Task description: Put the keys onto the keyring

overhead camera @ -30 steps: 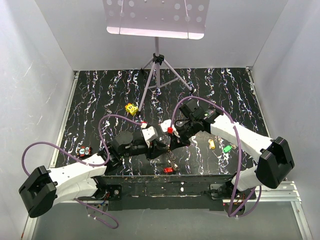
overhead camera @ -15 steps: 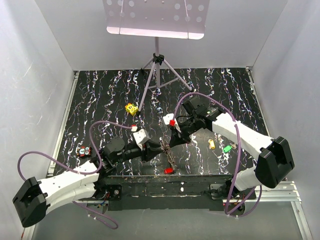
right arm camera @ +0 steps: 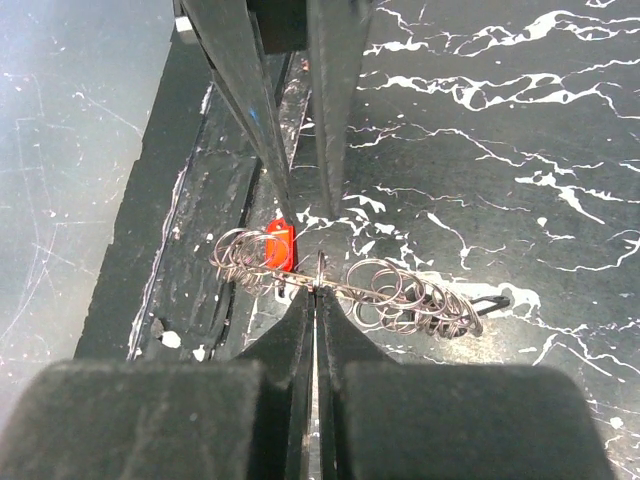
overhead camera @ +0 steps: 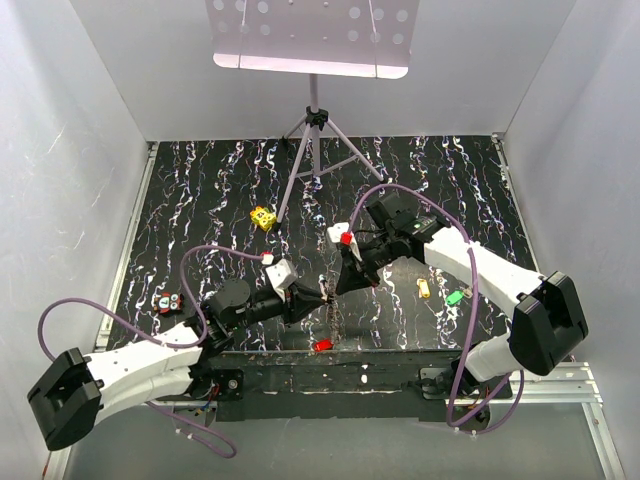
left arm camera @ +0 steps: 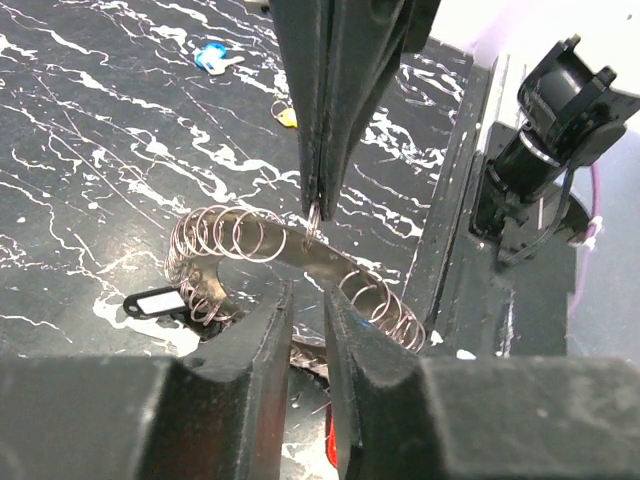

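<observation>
**Top view.** The tabletop [overhead camera: 200,200] is glossy black with white marbled streaks. The keyring [overhead camera: 335,316] is near the middle of the near edge, between the two claws; it is thin wire and hard to resolve here. The left claw [overhead camera: 322,299] reaches in from the left and the right claw [overhead camera: 341,287] from the right, their tips nearly meeting. A red key [overhead camera: 322,345] lies at the near edge, just beside the keyring. A yellow key [overhead camera: 424,288] and a green key [overhead camera: 455,297] lie side by side toward the right edge, well apart from the keyring. A yellow cube [overhead camera: 263,217] sits farther back, near the leg of a tripod [overhead camera: 316,118].

**Left wrist view.** The keyring shows as a curved flat metal strip strung with many thin round wire loops, bunched toward each end. The right claw's slim black fingers [left arm camera: 350,90] come down pressed together, pinching a loop at mid-strip. The left claw's own fingers [left arm camera: 258,340] stand slightly apart at the strip's near side, with nothing visibly clamped between them. A black tag [left arm camera: 158,303] with a white label lies beside the loops.

**Right wrist view.** The right claw is clamped tight on the keyring's wire. The left claw's tapered fingers stand opposite with a gap between them. The red key's plastic head shows just behind the loops.
</observation>
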Available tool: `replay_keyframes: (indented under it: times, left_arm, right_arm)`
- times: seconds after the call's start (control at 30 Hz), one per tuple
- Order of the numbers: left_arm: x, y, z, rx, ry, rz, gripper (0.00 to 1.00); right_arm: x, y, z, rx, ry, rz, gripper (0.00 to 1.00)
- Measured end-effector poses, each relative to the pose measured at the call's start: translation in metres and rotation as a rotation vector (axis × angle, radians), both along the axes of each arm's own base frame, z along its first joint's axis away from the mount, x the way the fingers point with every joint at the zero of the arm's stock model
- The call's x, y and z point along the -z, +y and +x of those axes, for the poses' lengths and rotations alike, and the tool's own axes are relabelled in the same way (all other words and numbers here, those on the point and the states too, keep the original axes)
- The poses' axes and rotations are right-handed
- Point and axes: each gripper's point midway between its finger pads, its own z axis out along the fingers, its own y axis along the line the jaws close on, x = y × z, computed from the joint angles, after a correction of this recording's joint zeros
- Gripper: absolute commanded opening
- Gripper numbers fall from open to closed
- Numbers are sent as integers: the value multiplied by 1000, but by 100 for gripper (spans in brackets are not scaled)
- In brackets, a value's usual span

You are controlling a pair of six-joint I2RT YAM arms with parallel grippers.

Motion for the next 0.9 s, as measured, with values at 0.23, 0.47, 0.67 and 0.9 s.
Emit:
replay_keyframes:
  times: [0.23, 0.47, 0.67, 0.9]
  left_arm:
    - [22, -6, 2, 12, 38, 52, 6]
    - [44, -5, 11, -23, 60, 115, 5]
    - [48, -13, 18, -27, 57, 126, 5]
    - [41, -22, 19, -4, 55, 86, 7]
  right_arm:
    - [-3, 0, 5, 16, 5, 16, 1]
    - [-2, 0, 4, 13, 15, 21, 1]
    - [-1, -1, 2, 11, 21, 21, 1]
    - [-1, -1, 2, 10, 23, 23, 1]
